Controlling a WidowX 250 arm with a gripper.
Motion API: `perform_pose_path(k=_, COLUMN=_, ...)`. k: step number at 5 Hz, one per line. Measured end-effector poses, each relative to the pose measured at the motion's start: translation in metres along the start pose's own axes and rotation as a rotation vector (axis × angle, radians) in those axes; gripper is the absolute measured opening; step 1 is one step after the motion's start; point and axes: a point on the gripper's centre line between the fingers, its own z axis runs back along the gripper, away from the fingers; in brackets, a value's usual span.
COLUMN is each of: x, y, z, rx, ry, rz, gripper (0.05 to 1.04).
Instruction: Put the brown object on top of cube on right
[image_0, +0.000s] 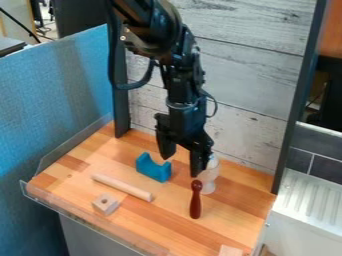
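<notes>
Brown object (195, 204): glossy, slender; knob end uppermost in view; on tabletop. Right cube (230, 251): pale wood; near front edge, partly cropped.

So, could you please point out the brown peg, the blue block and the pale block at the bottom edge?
Brown peg (195, 204), camera view: its body, below the round knob.
Blue block (153, 170), camera view: its curved middle.
Pale block (230, 251), camera view: its upper face.

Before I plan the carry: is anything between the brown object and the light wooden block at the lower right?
Nothing visible stands between the brown object and the wooden block. The clear glass is close by the brown object's far end, on the side away from the block.
</notes>
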Motion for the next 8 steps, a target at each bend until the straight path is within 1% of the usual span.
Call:
perform_pose_path(k=1, x=0.006, y=-0.006, z=-0.001, rx=0.037, ry=-0.007, rz=-0.013, gripper=1.001)
perform_pose_path(k=2, x=0.004, y=-0.013, z=-0.02, rx=0.052, ry=0.042, rz=-0.027, gripper=1.001)
perform_pose_path(k=3, x=0.006, y=-0.013, z=-0.03, rx=0.067, ry=0.065, rz=-0.03, gripper=1.001)
perform_pose_path(k=4, x=0.006, y=-0.013, z=-0.038, rx=0.063, ry=0.085, rz=-0.036, gripper=1.001)
perform_pose_path(k=5, x=0.002, y=-0.011, z=-0.047, rx=0.072, ry=0.105, rz=-0.041, gripper=0.947)
perform_pose_path(k=7, x=0.003, y=-0.01, z=-0.048, rx=0.071, ry=0.1, rz=-0.048, gripper=0.351)
perform_pose_path(k=8, x=0.002, y=-0.009, z=-0.048, rx=0.062, ry=0.1, rz=-0.041, gripper=0.294)
